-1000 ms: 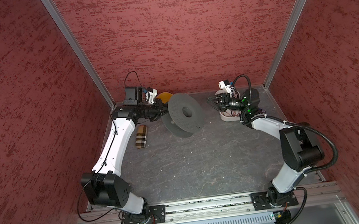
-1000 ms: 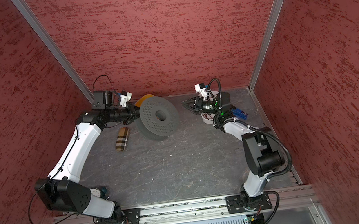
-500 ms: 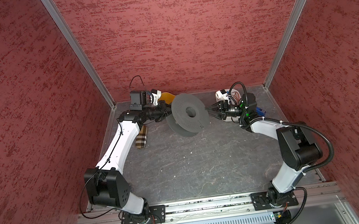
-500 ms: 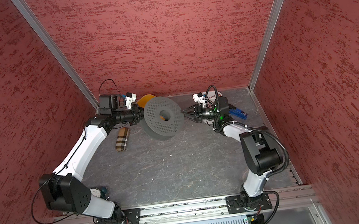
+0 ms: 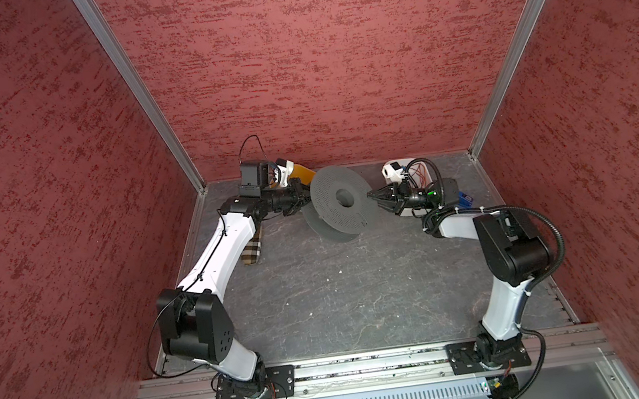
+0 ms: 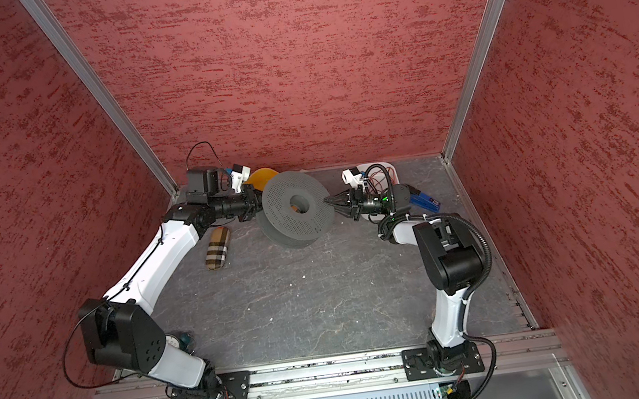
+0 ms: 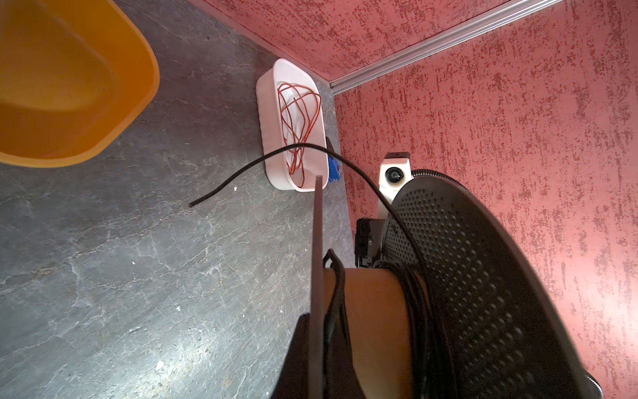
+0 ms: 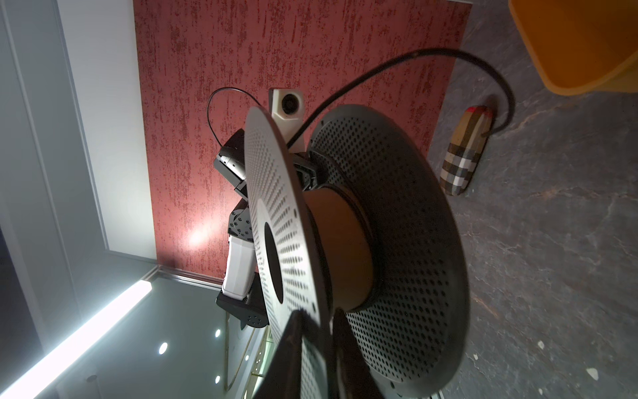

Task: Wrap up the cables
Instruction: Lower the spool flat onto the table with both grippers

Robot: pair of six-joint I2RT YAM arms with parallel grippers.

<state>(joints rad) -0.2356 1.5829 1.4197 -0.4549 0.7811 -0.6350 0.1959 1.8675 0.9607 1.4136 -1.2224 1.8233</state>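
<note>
Gripping from both sides: the grey perforated plastic spool (image 5: 341, 206) sits tilted between the two arms, close to the back wall in both top views. The left gripper (image 5: 306, 201) is clamped on the rim of one flange, and its wrist view shows that thin edge pinched between the fingers (image 7: 293, 352). Opposite it, the right gripper (image 5: 371, 195) has its tips drawn together on the rim of the facing flange, one finger on each side of the disc in its wrist view.

The thin black cable (image 7: 286, 148) is partly wound on the spool's brown core (image 7: 373, 311), with several turns bunched against one flange. Its loose tail arcs out past the rim, and neither gripper holds the free end. I cannot tell whether the spool touches the grey marbled tabletop (image 5: 343, 298).

An orange plastic tub (image 7: 86, 86) sits behind the left gripper. A white oblong tray (image 7: 266, 103) of red wires lies behind the right one. A checked fabric pouch (image 6: 217, 248) lies flat beside the left arm.
</note>
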